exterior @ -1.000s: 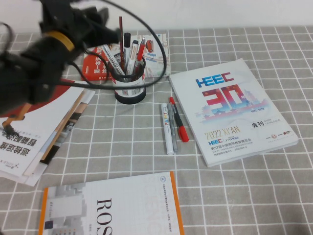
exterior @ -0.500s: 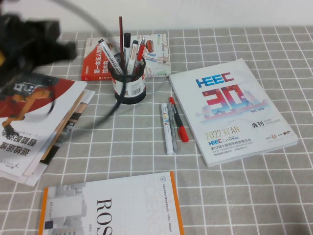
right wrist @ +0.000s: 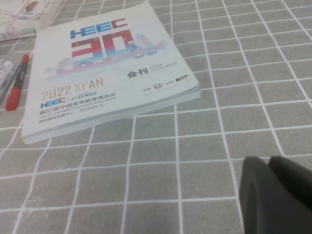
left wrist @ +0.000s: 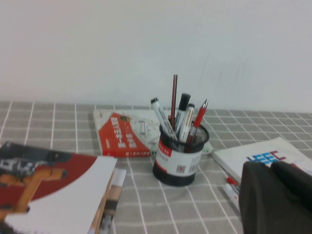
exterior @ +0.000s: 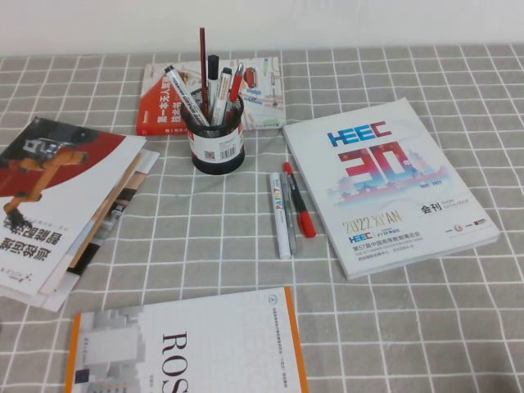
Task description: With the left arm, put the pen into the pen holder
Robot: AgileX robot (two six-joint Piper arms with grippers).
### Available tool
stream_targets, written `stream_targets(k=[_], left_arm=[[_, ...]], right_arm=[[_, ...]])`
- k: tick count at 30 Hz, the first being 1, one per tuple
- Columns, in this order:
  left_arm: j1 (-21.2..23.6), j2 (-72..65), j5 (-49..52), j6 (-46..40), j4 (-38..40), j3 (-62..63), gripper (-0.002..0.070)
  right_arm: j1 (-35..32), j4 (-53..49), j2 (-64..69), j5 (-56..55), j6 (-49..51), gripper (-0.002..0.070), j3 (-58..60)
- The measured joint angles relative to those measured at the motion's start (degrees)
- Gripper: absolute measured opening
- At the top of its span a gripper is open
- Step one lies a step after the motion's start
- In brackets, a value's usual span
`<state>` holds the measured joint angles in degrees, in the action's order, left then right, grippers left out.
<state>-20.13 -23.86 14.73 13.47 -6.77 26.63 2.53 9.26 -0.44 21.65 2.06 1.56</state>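
- Left edge of counter point(exterior: 393, 327), grey cloth with a white grid: fanned stack of magazines point(exterior: 61, 201), top one has a red-and-white cover.
- Front left: white book with orange spine point(exterior: 188, 348), partly cut off by the frame.
- Back, left of centre: red-and-white booklet point(exterior: 168, 102) lying flat, directly behind the pen holder point(exterior: 218, 147).
- Pen holder stands upright, label facing front. The pen point(exterior: 187, 96) is inside it, leaning toward the left, black cap up. Other pens and a dark red pencil point(exterior: 202, 61) share the cup.
- Just right of the holder, flat on the counter: white marker, grey marker point(exterior: 280, 214) and red pen point(exterior: 300, 201), side by side, nearly touching.
- Right of centre: big white catalogue point(exterior: 389, 180), beside the red pen.
- Left end effector point(left wrist: 275, 200): only a dark blurred bulk in the left wrist view, off the counter, well apart from the holder; opening cannot be told, nothing seen in it.
- Right end effector point(right wrist: 278, 195): dark bulk in the right wrist view, above bare cloth near the catalogue; opening cannot be told.
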Motion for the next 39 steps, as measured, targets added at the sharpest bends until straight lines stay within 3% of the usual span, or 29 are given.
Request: stream_targets(k=[10, 28, 39], left_arm=[[0.0, 17.2, 10.4, 1.3, 0.4, -7.6, 0.0], [0.2, 18.1, 11.3, 0.7, -0.2, -10.0, 0.0], [13.7, 24.1, 1.0, -8.4, 6.2, -20.2, -0.0001]], right_arm=[[0.0, 0.0, 0.0, 0.0, 0.0, -0.0012, 0.0], [0.0, 0.0, 0.0, 0.0, 0.0, -0.0013, 0.0], [0.0, 0.0, 0.0, 0.0, 0.0, -0.0012, 0.0]])
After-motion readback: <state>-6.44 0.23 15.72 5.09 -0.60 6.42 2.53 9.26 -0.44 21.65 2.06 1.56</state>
